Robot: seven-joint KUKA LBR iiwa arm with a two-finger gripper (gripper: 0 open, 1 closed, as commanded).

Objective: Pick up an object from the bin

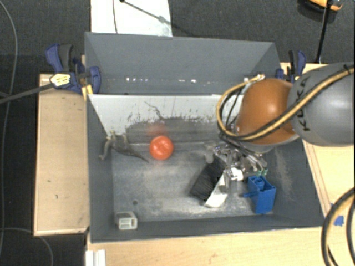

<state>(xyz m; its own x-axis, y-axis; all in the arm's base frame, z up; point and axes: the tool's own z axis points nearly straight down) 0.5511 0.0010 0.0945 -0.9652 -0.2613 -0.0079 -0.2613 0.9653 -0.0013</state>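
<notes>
Arm (pixel 310 115) with an orange wrist cover is reaching in from the right, its gripper (pixel 234 172) hanging right of centre over a black-and-white brush (pixel 204 183). Whether it is grasping anything cannot be told. Blue block (pixel 262 194) is lying just right of the brush, and an orange ball (pixel 161 147) is sitting well left.

One orange ball (pixel 161 147), one black brush (pixel 206 182), one blue plastic block (pixel 262 193) — one small grey box (pixel 126 221), one grey-brown toy (pixel 119 147), perhaps lizard.

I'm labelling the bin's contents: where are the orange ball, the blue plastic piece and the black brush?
orange ball (pixel 161 147), camera view, its middle.
blue plastic piece (pixel 263 196), camera view, its front face.
black brush (pixel 204 183), camera view, its dark bristle block.
</notes>
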